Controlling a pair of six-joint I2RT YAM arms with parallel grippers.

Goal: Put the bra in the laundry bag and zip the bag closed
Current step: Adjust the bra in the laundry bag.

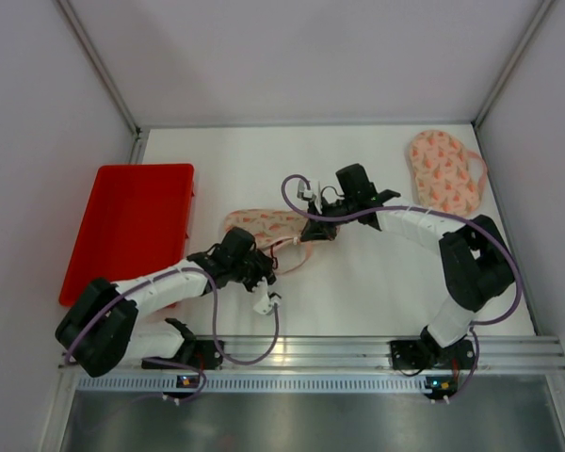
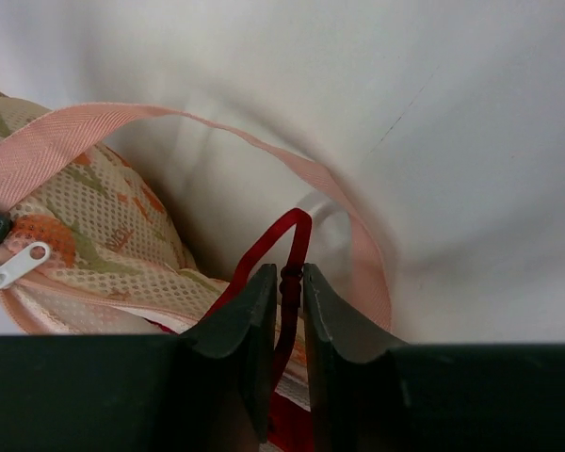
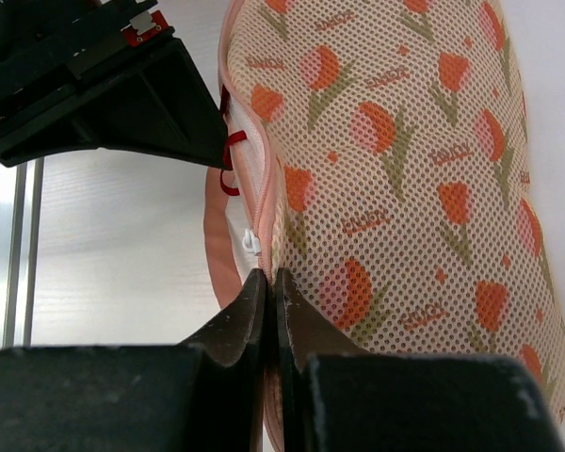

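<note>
A mesh laundry bag [image 1: 264, 224] with an orange tulip print lies mid-table. The red bra is mostly inside it; only its red strap [image 2: 299, 240] sticks out past the bag's pink carry loop [image 2: 358, 226]. My left gripper [image 2: 284, 273] is shut on that strap at the bag's near edge [image 1: 261, 266]. My right gripper [image 3: 271, 278] is shut on the bag's pink zipper edge, just below the white zipper pull [image 3: 252, 242], at the bag's right end [image 1: 315, 231]. The pull also shows in the left wrist view [image 2: 14, 266]. A bit of red bra [image 3: 231, 160] shows in the opening.
A second tulip-print mesh bag [image 1: 443, 171] lies at the back right. A red tray [image 1: 127, 226] lies at the left. White walls enclose the table on three sides.
</note>
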